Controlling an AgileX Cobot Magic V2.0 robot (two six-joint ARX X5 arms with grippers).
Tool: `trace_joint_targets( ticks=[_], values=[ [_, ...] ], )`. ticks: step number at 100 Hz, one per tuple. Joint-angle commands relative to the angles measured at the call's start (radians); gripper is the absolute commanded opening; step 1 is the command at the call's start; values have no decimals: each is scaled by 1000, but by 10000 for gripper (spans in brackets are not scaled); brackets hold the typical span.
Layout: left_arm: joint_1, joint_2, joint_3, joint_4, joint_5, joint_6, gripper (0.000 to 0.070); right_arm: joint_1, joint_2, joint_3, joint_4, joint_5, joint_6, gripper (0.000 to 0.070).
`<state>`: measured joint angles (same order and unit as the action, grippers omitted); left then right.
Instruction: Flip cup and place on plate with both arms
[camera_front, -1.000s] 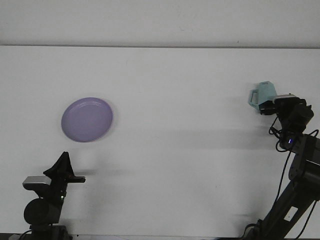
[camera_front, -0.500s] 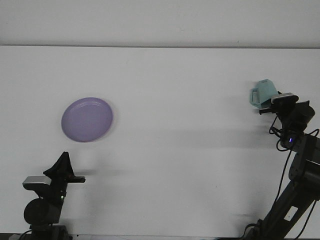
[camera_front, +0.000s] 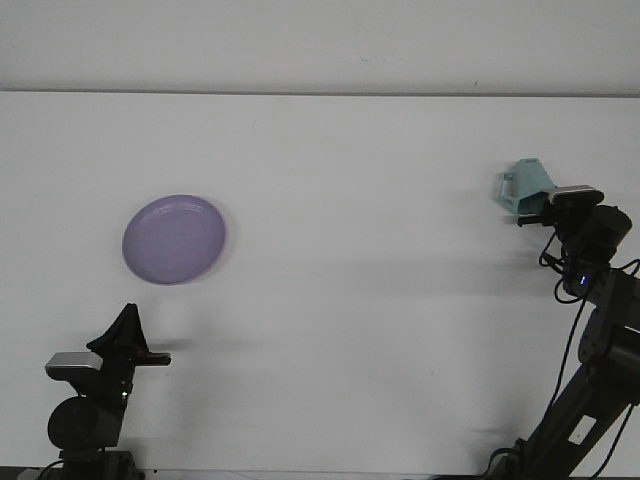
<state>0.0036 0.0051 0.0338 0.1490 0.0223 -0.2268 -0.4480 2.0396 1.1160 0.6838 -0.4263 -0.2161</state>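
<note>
We see the teal cup (camera_front: 526, 185) tilted at the right gripper (camera_front: 532, 208), which grips it above the white tabletop (camera_front: 380, 290), well apart from the bare purple plate (camera_front: 174, 239); the left gripper is closed.

White table (camera_front: 330, 300) seen from above/front. Round lilac plastic plate (camera_front: 175, 239) lies flat at left-centre, nothing on it. Left arm's black tool (camera_front: 127, 332) sits low at bottom left, below the plate & apart from it, tips pointing up. At right, pale teal plastic cup w/ handle (camera_front: 526, 186) is tilted, handle side to the left, held at right arm's tool (camera_front: 538, 207). Cup & plate well apart.
</note>
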Motion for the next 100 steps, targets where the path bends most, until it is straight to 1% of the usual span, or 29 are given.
trace_joint_targets(
  ticks=[1, 12, 30, 35, 50, 63, 76, 86, 93, 100],
  values=[
    [-1, -2, -1, 9, -4, 10, 12, -8, -42, 23, 2, -21, 73, 7],
    [-1, -2, -1, 10, -4, 10, 12, -8, -113, 23, -71, -50, 127, 7],
    [-1, -2, -1, 11, -4, 9, 12, 16, -280, 23, -267, -48, 223, 6],
    [-1, -2, 0, 10, -4, 8, 12, 30, -343, 23, -344, -48, 243, 6],
    [-1, -2, 6, 14, -4, 8, 12, 84, -526, 23, -595, -35, 267, 6],
    [-1, -2, 6, 27, -4, 8, 12, 164, -681, 24, -850, -34, 326, 6],
    [-1, -2, 6, 27, -4, 8, 12, 270, -791, 24, -1081, -34, 316, 6],
    [-1, -2, 6, 29, -4, 5, 12, 368, -848, 26, -1250, -24, 290, 6],
    [-1, -2, 6, 30, -4, 5, 12, 441, -861, 36, -1367, 1, 261, 6],
    [-1, -2, 6, 30, -4, 1, 12, 523, -860, 56, -1487, 51, 219, 6]
  ],
)
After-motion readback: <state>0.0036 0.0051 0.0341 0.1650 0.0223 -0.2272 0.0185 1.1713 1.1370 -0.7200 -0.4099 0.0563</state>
